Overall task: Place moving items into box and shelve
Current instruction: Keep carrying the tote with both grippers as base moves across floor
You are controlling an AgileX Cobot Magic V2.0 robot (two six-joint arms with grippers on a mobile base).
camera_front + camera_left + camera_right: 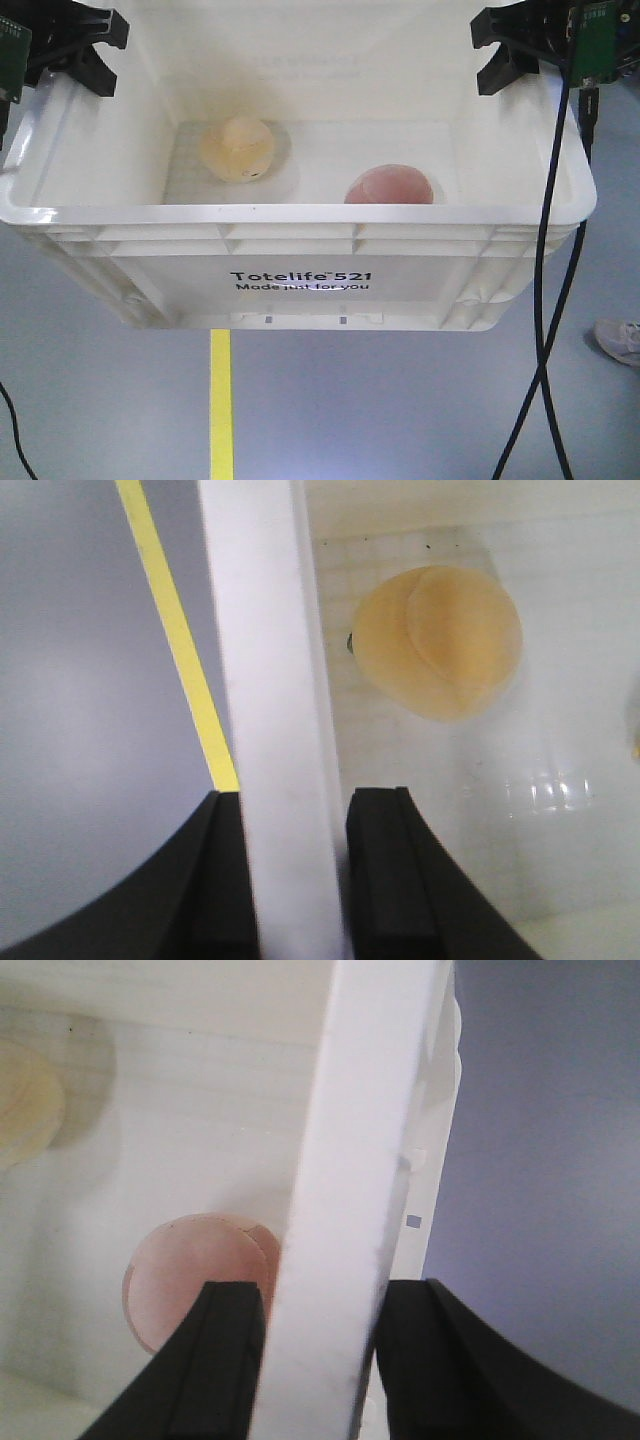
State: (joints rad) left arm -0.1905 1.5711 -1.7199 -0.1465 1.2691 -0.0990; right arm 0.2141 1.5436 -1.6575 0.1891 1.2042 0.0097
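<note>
A smooth grey floor (400, 400) crossed by a yellow tape line (220, 400) lies below the cream-white plastic crate (300, 250), which hangs between your two arms. Your left gripper (295, 820) clamps the crate's left wall between its black fingers (385, 880). Your right gripper (325, 1300) pinches the right wall the same way. The crate is rectangular, with a ribbed rim and black lettering on the front. On its gridded bottom sit two round balls, well apart: the pale cream-yellow ball (238, 148) to the left and the pinkish-peach ball (390, 187) near the front right. Black cables (548, 250) trail down on the right.
</note>
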